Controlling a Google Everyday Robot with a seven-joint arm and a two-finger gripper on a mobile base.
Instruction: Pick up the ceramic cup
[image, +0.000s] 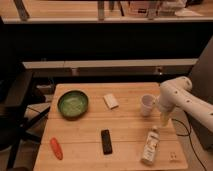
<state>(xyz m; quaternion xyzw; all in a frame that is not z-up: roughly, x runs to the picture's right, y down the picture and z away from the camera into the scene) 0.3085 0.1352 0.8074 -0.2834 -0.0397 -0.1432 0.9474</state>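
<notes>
Gripper (164, 119) tip-down nr ceramic cup (147, 105)

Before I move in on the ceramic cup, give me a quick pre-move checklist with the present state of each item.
1. Ceramic cup upright on the table: ok.
2. Gripper open and holding nothing: ok.
3. Gripper near the cup: ok. It hangs low over the table, just right of the cup.
4. Cup between the fingers: not ok. The gripper is beside the cup, not around it.
5. Contact between gripper and cup: cannot tell.
6. Room around the cup: ok. The white block to its left and the plastic bottle nearer the front edge both lie apart from it.
</notes>
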